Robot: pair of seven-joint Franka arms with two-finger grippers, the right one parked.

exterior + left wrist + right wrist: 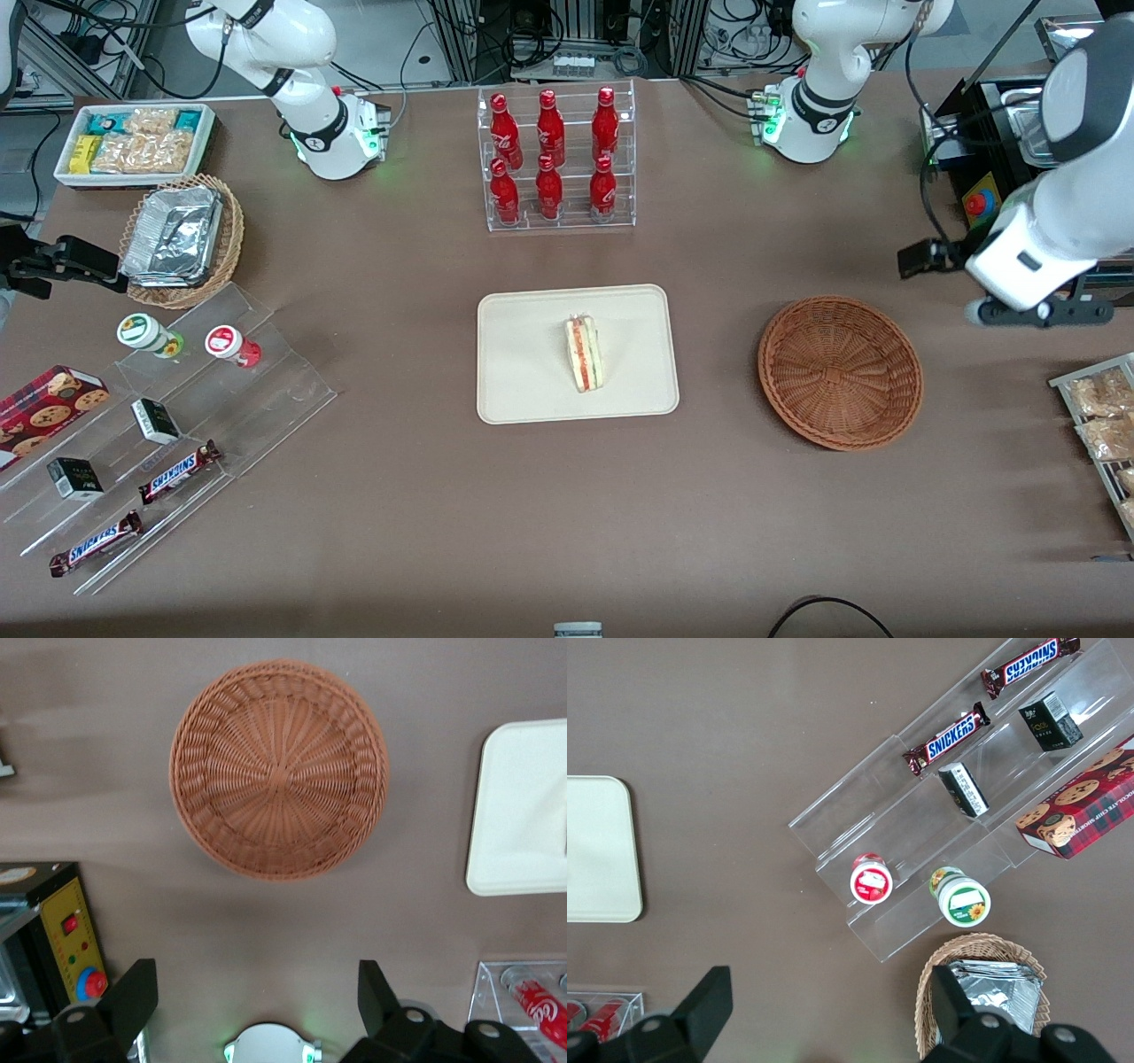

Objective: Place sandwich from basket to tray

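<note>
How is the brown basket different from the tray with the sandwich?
The basket is round, woven and reddish-brown; the tray is a flat, smooth, cream rectangle with rounded corners. The basket holds nothing, while the tray carries the sandwich. The basket is a shallow bowl; the tray has only a low rim. Both sit on the brown table, side by side. The gripper is open, raised over the table beside the basket.

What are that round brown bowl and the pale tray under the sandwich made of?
The basket looks like woven wicker, reddish-brown, its strands radiating from the centre. The tray seems matte cream plastic or moulded fibre; hard to tell which. The sandwich sits on it. The gripper hangs open over the table beside the basket.
</note>
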